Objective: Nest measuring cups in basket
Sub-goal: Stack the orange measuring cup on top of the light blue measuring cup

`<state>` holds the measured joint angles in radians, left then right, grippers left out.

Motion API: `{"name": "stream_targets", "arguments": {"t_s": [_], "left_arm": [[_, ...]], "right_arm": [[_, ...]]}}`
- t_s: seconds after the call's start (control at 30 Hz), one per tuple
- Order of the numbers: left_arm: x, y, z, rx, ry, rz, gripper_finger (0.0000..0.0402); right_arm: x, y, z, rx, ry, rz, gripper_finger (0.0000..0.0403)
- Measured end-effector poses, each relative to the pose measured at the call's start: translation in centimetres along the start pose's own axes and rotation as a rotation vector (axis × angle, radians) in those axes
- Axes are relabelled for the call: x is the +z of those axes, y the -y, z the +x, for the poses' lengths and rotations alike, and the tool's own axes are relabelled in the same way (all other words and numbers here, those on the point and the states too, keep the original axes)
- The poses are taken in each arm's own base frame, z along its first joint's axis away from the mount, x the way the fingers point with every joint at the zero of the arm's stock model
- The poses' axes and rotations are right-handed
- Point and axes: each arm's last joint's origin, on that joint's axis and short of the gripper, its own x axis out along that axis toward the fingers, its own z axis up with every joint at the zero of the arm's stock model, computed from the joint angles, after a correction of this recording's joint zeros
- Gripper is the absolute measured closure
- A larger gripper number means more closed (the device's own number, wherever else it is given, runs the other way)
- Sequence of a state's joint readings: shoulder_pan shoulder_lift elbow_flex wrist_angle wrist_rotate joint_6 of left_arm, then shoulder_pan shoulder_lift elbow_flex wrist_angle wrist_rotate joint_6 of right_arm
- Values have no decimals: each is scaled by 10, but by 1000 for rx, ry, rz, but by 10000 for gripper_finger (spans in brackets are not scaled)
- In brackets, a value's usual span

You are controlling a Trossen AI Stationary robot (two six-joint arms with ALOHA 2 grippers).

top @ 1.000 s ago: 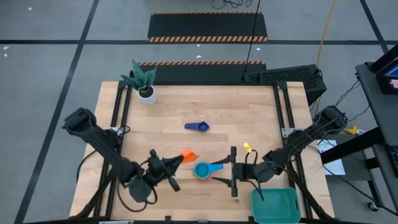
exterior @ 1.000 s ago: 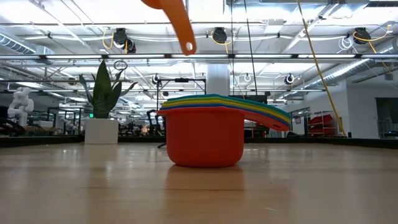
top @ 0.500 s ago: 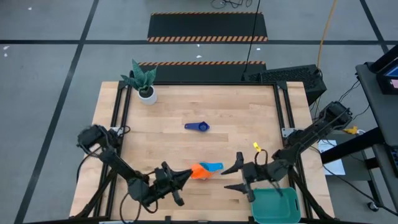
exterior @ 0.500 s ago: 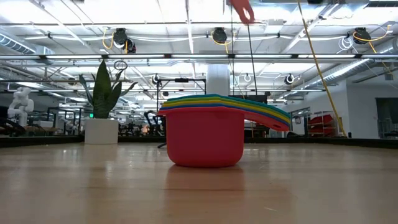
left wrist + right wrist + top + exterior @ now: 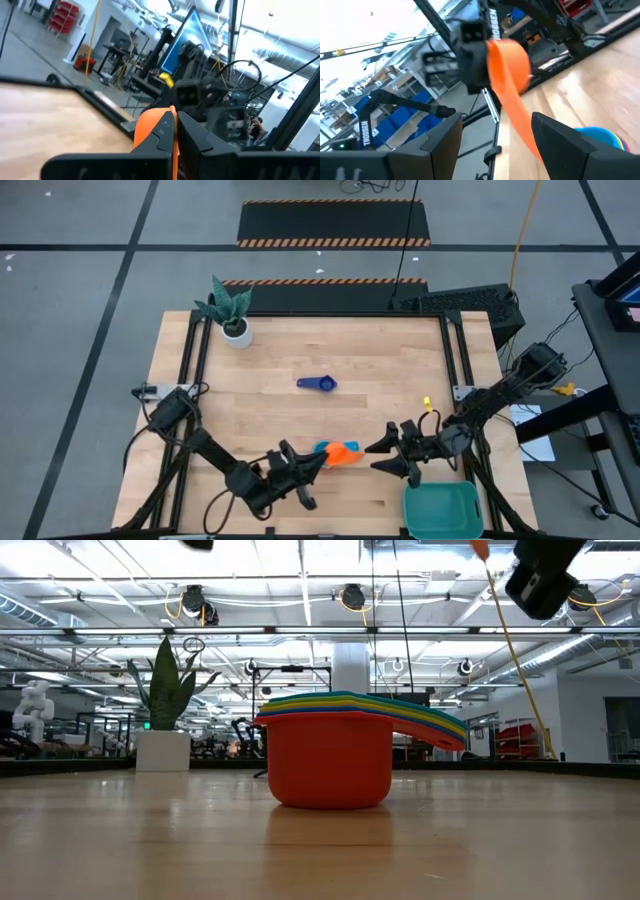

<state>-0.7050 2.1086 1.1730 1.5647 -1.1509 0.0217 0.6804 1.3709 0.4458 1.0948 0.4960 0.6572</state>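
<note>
An orange measuring cup [image 5: 344, 452] hangs above the table near the front edge, with my left gripper [image 5: 320, 463] shut on it. Well under and beside it stands a stack of nested cups [image 5: 330, 755], red at the bottom and light blue on top [image 5: 323, 447]. My right gripper [image 5: 377, 457] is open and faces the orange cup from the right. In the right wrist view the cup's handle [image 5: 516, 117] reaches between its fingers; whether they touch it I cannot tell. A navy cup [image 5: 316, 383] lies alone at mid-table. The teal basket [image 5: 442, 511] stands at the front right. My left gripper pinches the orange cup at its bowl end [image 5: 156, 129] between its two fingers. The fingers come about level from the table's left. The cup is lifted clear, and its flat handle [image 5: 516, 117] sticks out away from the fingers toward my right gripper.
A white pot with a green plant [image 5: 233, 317] stands at the far left corner. Black frame rails [image 5: 192, 370] run along the table's left and right sides. Bare wood lies between the navy cup and the far edge.
My left gripper has carried the orange cup down and toward the table's right and near edges, to high above the nested stack, rolling as it went. My right gripper has rolled and sunk, its fingers now flanking the cup's handle.
</note>
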Motion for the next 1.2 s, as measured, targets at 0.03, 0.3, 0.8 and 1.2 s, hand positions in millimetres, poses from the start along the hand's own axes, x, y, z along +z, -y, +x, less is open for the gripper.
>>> {"name": "stream_targets", "arguments": {"t_s": [0.03,0.3,0.8,1.2], "left_arm": [[3,4,2,-1,8,13,393],[11,12,10,7,32,79,394],[31,13,29,-185,105,47,396],[31,10,41,-305,130,17,395]], "right_arm": [[-1,1,-1,-3,-5,7,172],[-10,4,-17,39,-15,-1,172],[-6,2,-28,199,39,-337,172],[3,-1,-28,221,133,-377,172]]}}
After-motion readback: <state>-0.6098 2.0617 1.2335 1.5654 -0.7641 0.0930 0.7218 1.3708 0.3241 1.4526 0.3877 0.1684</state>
